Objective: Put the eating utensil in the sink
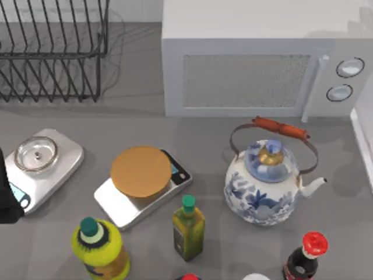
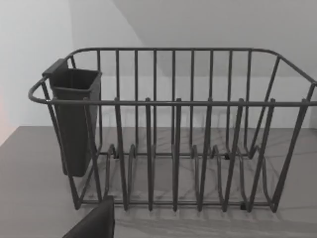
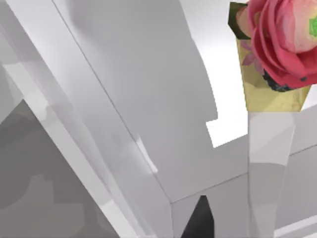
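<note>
The left gripper (image 2: 93,224) hangs at the table's nine o'clock edge; whether it is apart or together I cannot tell. It faces the wire dish rack (image 1: 52,52) at eleven o'clock, whose dark cutlery cup (image 2: 74,119) hides its inside. Where the eating utensil lies I cannot tell; that cup is my guess. The right gripper (image 3: 198,220), state likewise unclear, sits by white panels and a pink flower (image 3: 282,42). A white edge (image 1: 364,146) at three o'clock may be the sink. A utensil should be light, stiff, thin and slick: pinch across the handle's middle, flat sides against the pads.
</note>
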You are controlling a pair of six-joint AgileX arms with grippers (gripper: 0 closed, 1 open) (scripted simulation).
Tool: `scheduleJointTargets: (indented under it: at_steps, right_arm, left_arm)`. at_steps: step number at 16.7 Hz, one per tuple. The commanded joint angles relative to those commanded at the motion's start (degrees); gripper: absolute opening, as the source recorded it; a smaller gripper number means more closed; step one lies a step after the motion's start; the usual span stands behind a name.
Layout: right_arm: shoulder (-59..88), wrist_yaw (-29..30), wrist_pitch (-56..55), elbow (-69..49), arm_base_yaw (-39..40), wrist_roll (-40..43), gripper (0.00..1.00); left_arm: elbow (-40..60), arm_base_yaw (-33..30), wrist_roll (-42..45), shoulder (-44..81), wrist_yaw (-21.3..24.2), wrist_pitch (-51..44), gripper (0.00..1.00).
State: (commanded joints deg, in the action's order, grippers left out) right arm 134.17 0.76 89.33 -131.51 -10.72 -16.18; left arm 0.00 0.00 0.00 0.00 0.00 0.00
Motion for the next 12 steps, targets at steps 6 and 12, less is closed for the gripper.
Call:
scheduleJointTargets:
  at_steps: [6,12]
  right_arm:
    - [18.13,0.12,6.70,-27.62,1.18,-1.27,0.00]
    - [23.04,0.18,8.13,-34.77,1.63,-1.58,0.00]
  left_arm:
    - [0.00,0.00,0.00,0.00,0.00,0.00,1.00]
    - [0.00,0.00,0.00,0.00,0.00,0.00,1.00]
